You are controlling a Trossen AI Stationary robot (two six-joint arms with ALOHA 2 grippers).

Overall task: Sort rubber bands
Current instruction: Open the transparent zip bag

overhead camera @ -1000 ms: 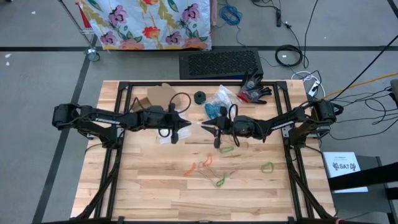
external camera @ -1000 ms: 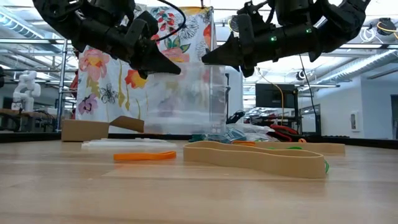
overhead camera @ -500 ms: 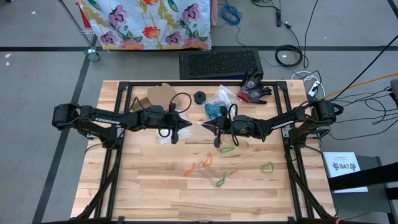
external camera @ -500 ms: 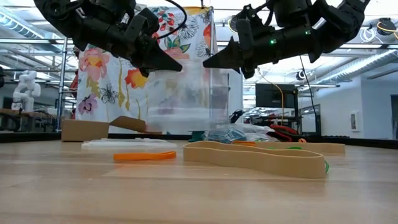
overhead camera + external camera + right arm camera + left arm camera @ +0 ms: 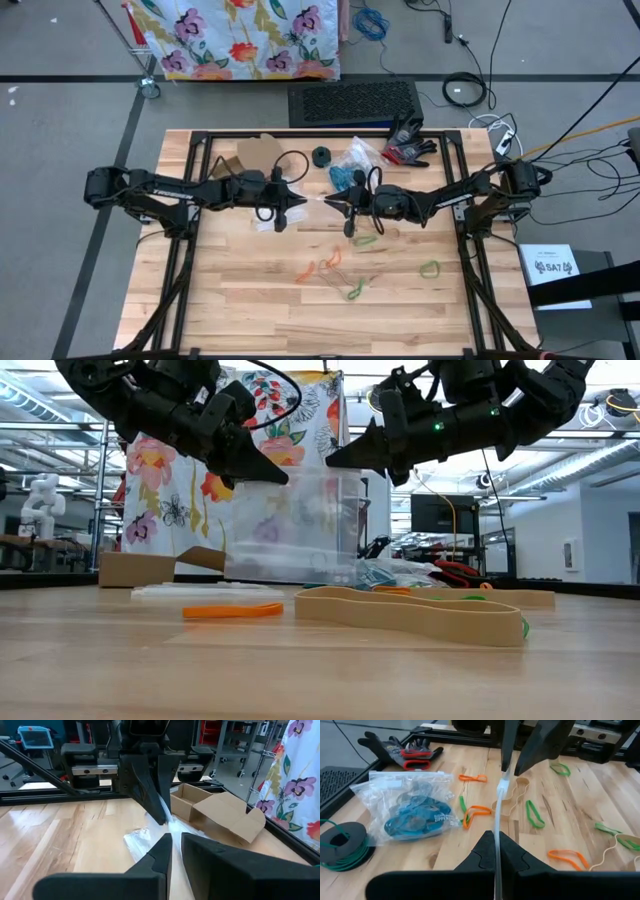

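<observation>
- Pale wooden tabletop (image 5: pixel 240 300) fills the high view, framed by black rails, with grey floor around it.
- Nearest the low camera lies a wide tan rubber band (image 5: pixel 410 615), a long flat floppy loop, with a flat orange rubber band (image 5: pixel 233 611) beside it.
- Scattered small thin rubber bands (image 5: pixel 340 270) in orange, green and tan lie loose on the wood, below and in front of both grippers; none touches a finger.
- One green loop (image 5: pixel 429 268) lies apart toward the right side.
- Left gripper (image 5: pixel 303 205) hangs above mid-table, its fingers clamped together on one edge of a clear plastic bag (image 5: pixel 295 525).
- Right gripper (image 5: pixel 328 202) faces it tip to tip; its fingers (image 5: pixel 160 855) stand slightly apart around the bag's opposite edge, and a firm pinch cannot be told.
- The bag hangs between the two grippers, above the table.
- Farther back lie a second clear bag holding blue bands (image 5: pixel 415 815), a spool of green wire (image 5: pixel 340 845), an open cardboard box (image 5: pixel 220 815) and black-and-red gloves (image 5: pixel 407 143).
- Beyond the table hangs a floral cloth (image 5: pixel 240 35).
</observation>
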